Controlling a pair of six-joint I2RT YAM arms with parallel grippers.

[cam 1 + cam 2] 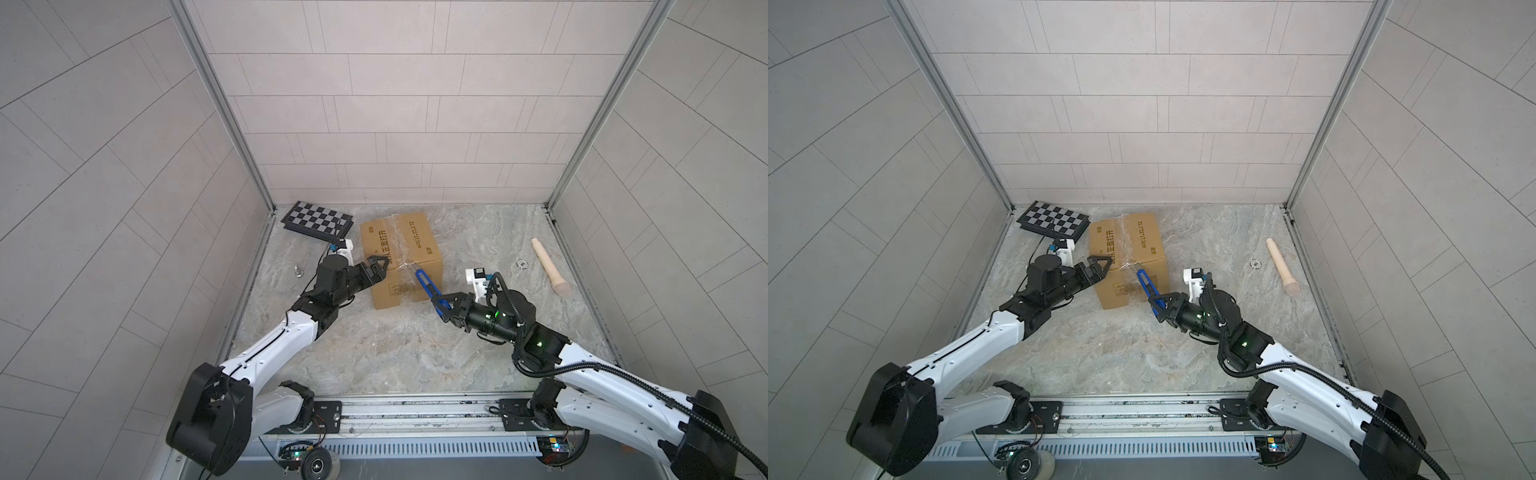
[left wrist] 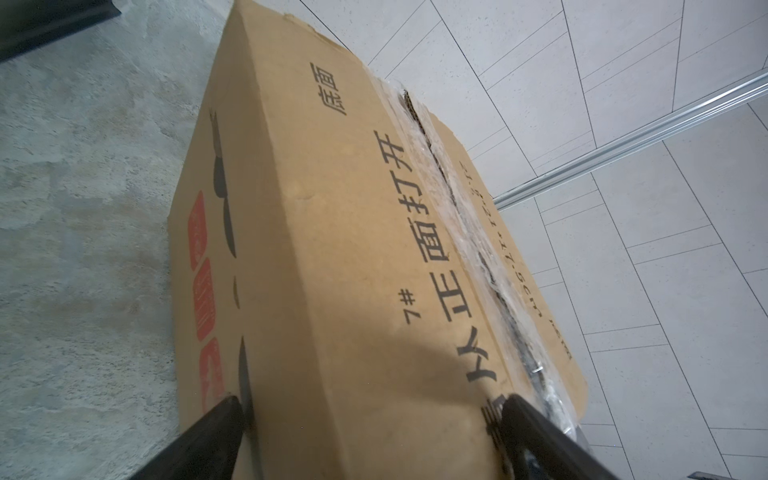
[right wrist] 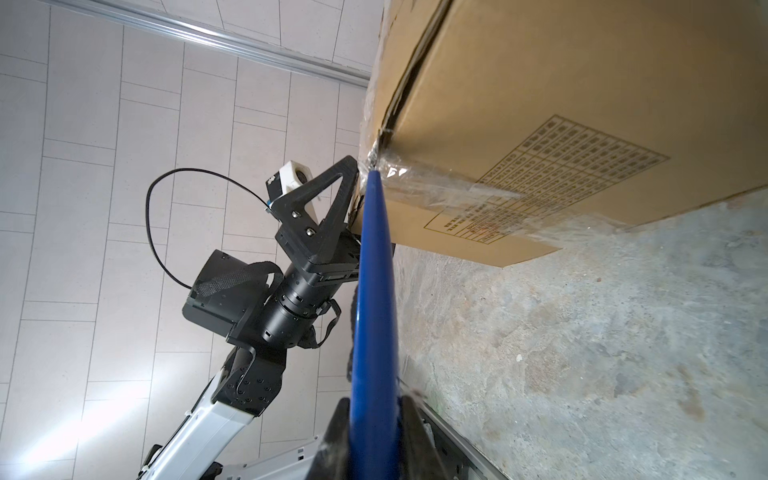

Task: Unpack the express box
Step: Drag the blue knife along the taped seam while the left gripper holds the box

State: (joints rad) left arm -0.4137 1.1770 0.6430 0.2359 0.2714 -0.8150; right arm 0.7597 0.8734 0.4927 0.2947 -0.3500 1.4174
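Although the blue cutter (image 1: 428, 284) has its tip at the clear tape (image 1: 400, 245), the express box (image 1: 399, 253) is not open yet. Its two top flaps lie shut, and the tape runs along the seam between them. From the left wrist view the tape is wrinkled and puckered over a dark gap, but I can't say it is cut through anywhere. So I'd judge the job barely begun. The tape has to be slit from the near edge to the far one, the flaps folded back, and whatever is inside lifted out. Nothing from inside is on show.

The box stands on the bench (image 1: 374, 357) toward its far left corner, just beside the chequered board (image 1: 318, 222) that fills that corner. It is well apart from the pale wooden handle (image 1: 550, 266) by the right edge.

The right claw (image 1: 446, 305) is clamped shut on the cutter, which slants up from the near side. Its tip meets the tape right where the seam turns over the box's near top edge, and it looks to be touching there. The left claw (image 1: 379, 270) is spread wide at the box's near left upper edge. One finger is over the printed top and the other down the left side, with the edge between them. It grips nothing; whether the fingers press the cardboard I cannot tell.
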